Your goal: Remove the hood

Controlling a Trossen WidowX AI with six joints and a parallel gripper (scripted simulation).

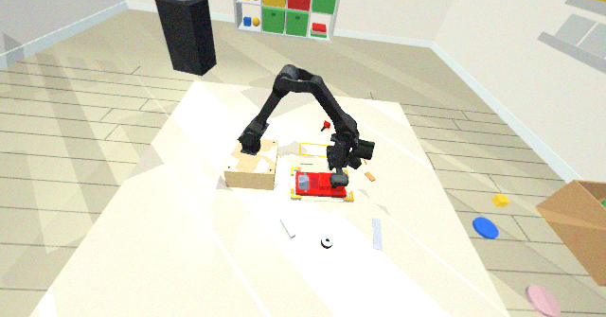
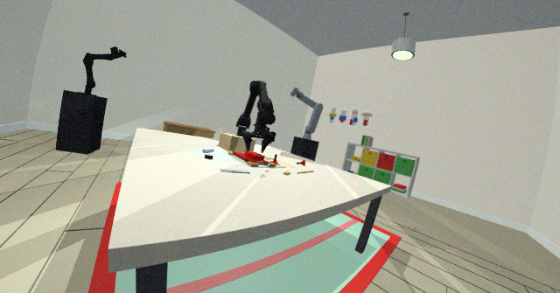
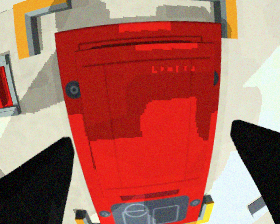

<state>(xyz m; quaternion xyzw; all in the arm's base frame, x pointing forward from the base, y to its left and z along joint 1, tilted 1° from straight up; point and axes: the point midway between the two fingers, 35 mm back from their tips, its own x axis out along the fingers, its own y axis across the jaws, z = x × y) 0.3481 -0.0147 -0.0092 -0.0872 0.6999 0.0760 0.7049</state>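
The red toy car (image 1: 314, 185) (image 2: 250, 156) (image 3: 144, 50) sits on the table between yellow corner brackets (image 1: 349, 197) (image 3: 31, 14). It has a grey window at one end (image 3: 144, 215). A brighter red panel (image 3: 180, 156) shows on its top; I cannot tell the hood's outline for sure. My gripper (image 1: 339, 180) (image 2: 259, 146) (image 3: 156, 137) is open and empty, low over the car's end away from the window. One finger stands on each side of the car. The marked area, a yellow outlined rectangle (image 1: 313, 144), lies just behind the car.
The arm's tan base box (image 1: 251, 171) stands left of the car. A small red part (image 1: 325, 126), an orange peg (image 1: 369, 176), two grey strips (image 1: 287, 228) (image 1: 377, 234) and a small ring (image 1: 327, 242) lie on the table.
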